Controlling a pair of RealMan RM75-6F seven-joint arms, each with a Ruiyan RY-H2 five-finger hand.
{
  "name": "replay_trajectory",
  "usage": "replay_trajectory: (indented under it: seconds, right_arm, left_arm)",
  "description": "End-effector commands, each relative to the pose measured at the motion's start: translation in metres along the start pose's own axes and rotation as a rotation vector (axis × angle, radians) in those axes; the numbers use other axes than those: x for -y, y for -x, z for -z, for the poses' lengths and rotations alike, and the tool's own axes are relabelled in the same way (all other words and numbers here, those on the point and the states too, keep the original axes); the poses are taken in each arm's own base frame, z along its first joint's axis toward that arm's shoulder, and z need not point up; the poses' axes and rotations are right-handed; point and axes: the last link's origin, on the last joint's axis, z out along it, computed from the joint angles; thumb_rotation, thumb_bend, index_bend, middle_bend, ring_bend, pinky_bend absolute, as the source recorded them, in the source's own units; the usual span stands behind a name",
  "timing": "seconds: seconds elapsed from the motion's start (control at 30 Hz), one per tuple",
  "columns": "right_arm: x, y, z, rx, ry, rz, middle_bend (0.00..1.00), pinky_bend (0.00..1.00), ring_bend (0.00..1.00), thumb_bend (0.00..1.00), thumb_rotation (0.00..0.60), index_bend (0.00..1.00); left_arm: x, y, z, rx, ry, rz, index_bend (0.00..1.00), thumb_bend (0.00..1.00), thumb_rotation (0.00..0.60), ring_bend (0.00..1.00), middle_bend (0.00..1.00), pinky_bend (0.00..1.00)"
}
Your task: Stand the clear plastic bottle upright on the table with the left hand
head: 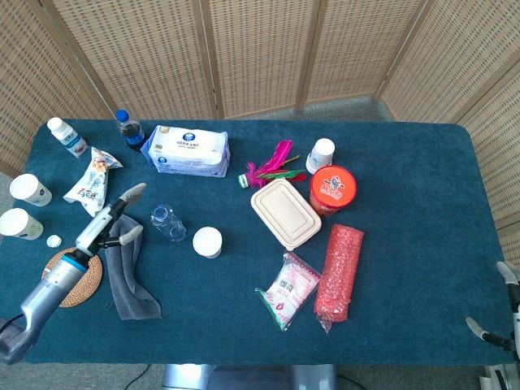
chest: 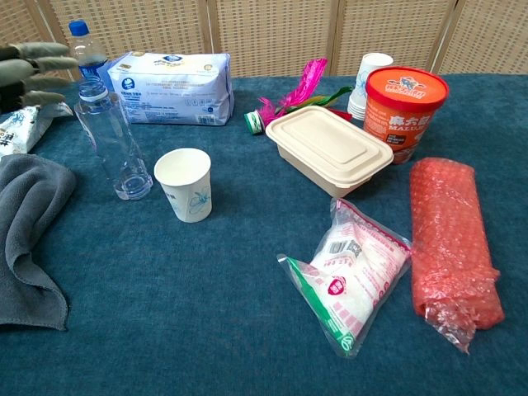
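The clear bottle stands upright on the table, just left of the paper cup. The left hand is released, fingers spread, apart from it. The placing looks done; next calls only for clearing away without knocking it.

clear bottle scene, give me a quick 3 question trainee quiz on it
1. True or false: the clear plastic bottle stands upright on the table.
2. What does the left hand hold? A) the bottle B) the grey cloth C) nothing
3. Fill in: the nearest thing to the bottle's right in the chest view is a white paper ____.

Key: 1 true; 2 C, fingers apart and clear of the bottle; 3 cup.
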Motion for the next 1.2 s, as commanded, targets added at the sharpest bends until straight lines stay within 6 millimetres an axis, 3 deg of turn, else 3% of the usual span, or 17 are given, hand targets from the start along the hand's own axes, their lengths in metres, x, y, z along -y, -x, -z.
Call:
replay_trajectory:
  seconds: [0.03, 0.47, 0.7, 1.2]
  right_arm:
    - [0.002, 0.0, -0.002, -0.001, -0.005, 0.001, 0.0, 0.0, 0.0, 0.0, 0.6, 0.0]
    - [0.015, -0.003, -0.014, -0.01, -0.042, 0.03, 0.0, 0.0, 0.0, 0.0, 0.6, 0.0]
    - [0.019, -0.002, -0.021, -0.015, -0.062, 0.072, 0.0, 0.0, 0.0, 0.01, 0.6, 0.0]
    - [0.023, -0.007, -0.027, -0.06, -0.101, 0.23, 0.0, 0.0, 0.0, 0.03, 0.6, 0.0]
  left_arm:
    - [-0.003, -0.007, 0.014, -0.026, 0.005, -0.008, 0.0, 0.35, 0.356, 0.0, 0.0, 0.0]
    - [-0.023, -0.033, 0.087, -0.104, -0.117, -0.143, 0.0, 0.37, 0.34, 0.0, 0.0, 0.0]
    - [-0.034, -0.045, 0.132, -0.131, -0.218, -0.379, 0.0, 0.4, 0.34, 0.0, 0.0, 0.0]
    - [-0.059, -0.044, 0.203, -0.21, -0.398, -0.734, 0.0, 0.4, 0.341, 0.0, 0.0, 0.0]
